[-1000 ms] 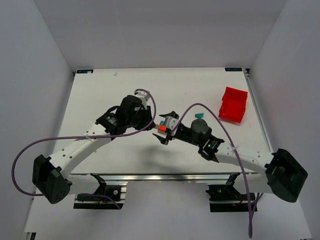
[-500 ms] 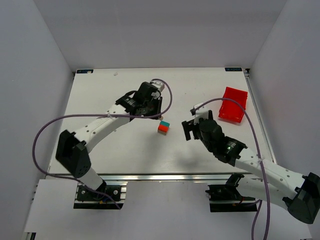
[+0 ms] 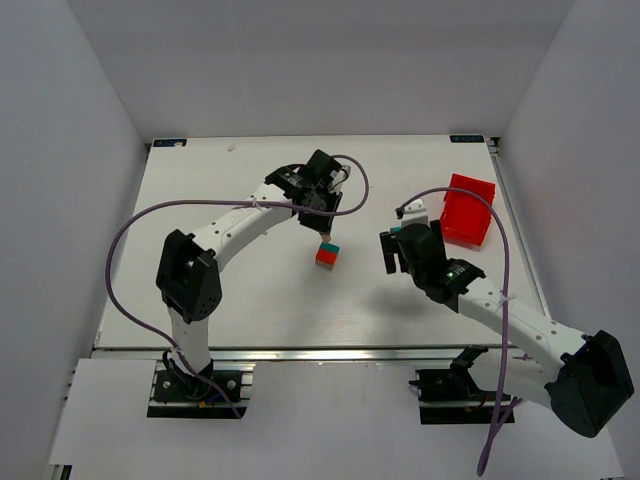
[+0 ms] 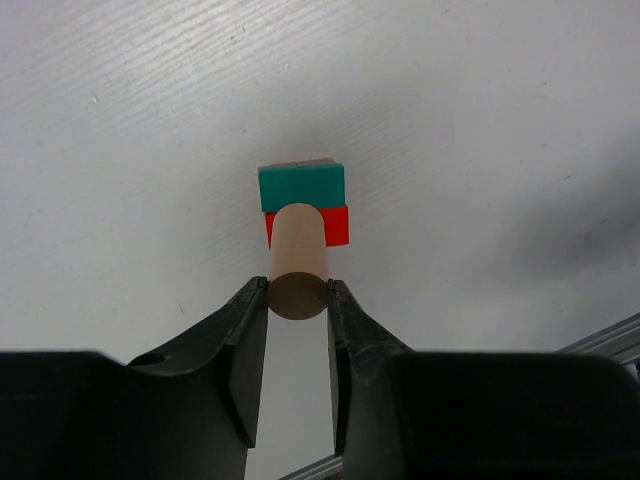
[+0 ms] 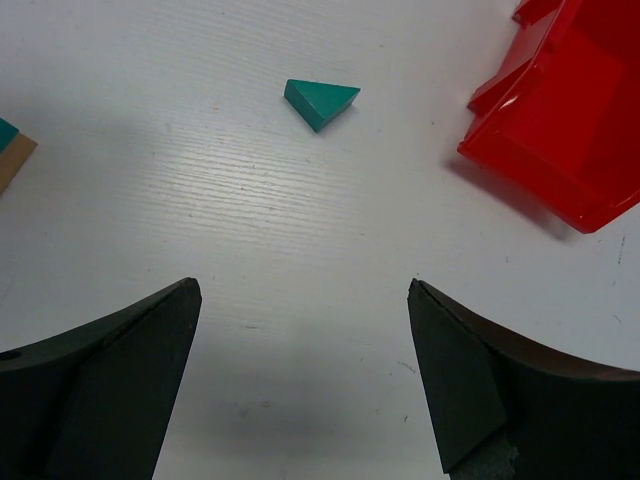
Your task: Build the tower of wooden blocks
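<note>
White bench (image 3: 230,290) carries the wood block tower (image 3: 327,254) near its middle; left fingers (image 4: 245,340) clamp a tan cylinder (image 4: 298,250) close over it, needing a centred lowering, while right fingers (image 5: 120,350) gape empty near the teal wedge (image 5: 320,102).

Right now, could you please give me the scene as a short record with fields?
left gripper: shut on tan cylinder
tan cylinder: close to block stack, contact unclear
block stack: teal block and red block touching, on table
right gripper: open, empty
teal wedge: loose on table, ahead of right gripper
red bin: right of teal wedge, apart
</note>
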Available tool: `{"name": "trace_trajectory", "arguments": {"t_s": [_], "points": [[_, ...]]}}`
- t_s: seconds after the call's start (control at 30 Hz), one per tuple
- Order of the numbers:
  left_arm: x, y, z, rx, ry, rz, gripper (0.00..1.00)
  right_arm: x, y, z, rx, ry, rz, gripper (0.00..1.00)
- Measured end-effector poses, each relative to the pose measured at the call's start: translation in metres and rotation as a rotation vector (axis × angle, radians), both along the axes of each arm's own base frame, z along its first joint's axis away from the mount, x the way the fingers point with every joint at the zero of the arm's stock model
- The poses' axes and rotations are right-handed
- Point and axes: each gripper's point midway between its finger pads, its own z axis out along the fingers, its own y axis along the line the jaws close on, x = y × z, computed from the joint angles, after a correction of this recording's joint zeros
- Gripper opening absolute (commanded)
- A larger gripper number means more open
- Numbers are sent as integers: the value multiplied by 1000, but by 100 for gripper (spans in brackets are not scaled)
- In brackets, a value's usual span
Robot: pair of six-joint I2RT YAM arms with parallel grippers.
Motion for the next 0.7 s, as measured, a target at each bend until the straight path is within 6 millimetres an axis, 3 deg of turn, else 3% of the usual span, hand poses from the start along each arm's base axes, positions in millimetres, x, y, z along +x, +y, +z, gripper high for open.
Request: {"name": "trace_trajectory", "arguments": {"t_s": [0.4,0.7], "points": [[-14,-9,-8,31,41,-37,2,15,-4,-8,-16,8,-3,89],[-16,-8,-33,83,88,-37,1,17,-6,-7,-20,6,-2,89]]}}
